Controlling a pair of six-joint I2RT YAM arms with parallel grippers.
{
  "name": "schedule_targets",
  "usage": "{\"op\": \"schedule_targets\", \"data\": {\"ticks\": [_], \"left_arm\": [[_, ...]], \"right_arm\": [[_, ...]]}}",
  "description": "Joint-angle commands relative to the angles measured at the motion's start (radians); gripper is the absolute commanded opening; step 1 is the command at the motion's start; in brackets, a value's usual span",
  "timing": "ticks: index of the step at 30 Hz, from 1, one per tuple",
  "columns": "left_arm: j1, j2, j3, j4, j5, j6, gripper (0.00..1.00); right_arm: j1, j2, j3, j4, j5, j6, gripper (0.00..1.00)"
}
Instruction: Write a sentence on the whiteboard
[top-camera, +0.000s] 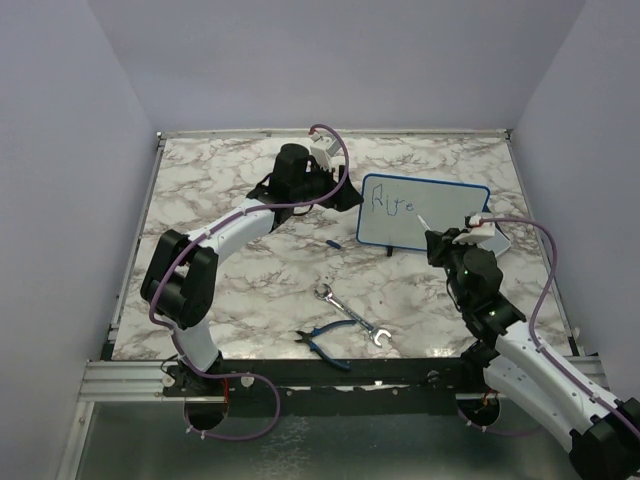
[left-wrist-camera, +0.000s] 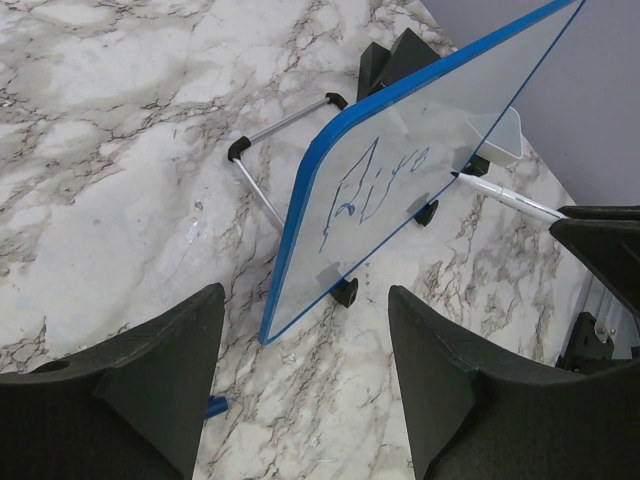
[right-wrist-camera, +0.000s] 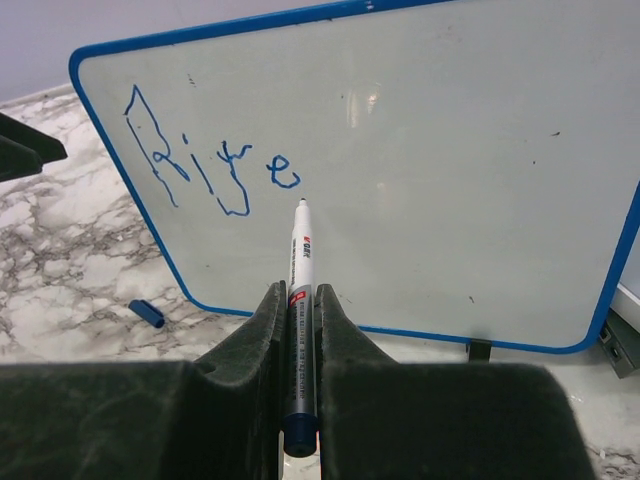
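Wrench (top-camera: 352, 318), pliers (top-camera: 325, 340), prob. pen cap (right-wrist-camera: 147, 313) lie nr whiteboard (top-camera: 440, 215); R claw (right-wrist-camera: 300, 290) grips marker (right-wrist-camera: 302, 250).

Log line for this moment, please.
right fingers: shut on marker | marker tip: at whiteboard | sentence: one word written | left fingers: open

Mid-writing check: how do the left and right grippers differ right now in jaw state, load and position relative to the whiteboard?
The left gripper is open and empty; the right gripper is shut on the marker. The left gripper sits off the whiteboard by its left edge, seeing it obliquely; the right gripper faces the writing side head-on, with the marker tip just below the last letter of the sentence. Shared: both point toward the whiteboard.
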Motion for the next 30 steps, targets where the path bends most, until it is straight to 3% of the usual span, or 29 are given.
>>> {"op": "schedule_targets", "data": {"ticks": [1, 30], "left_arm": [[0.0, -0.015, -0.007, -0.002, 0.005, 0.002, 0.67], [0.0, -0.017, -0.001, -0.006, 0.012, 0.008, 0.65]], "right_arm": [[-0.005, 0.014, -0.018, 0.025, 0.057, 0.011, 0.01], [-0.006, 0.102, -0.036, 0.094, 0.102, -0.004, 0.01]]}}
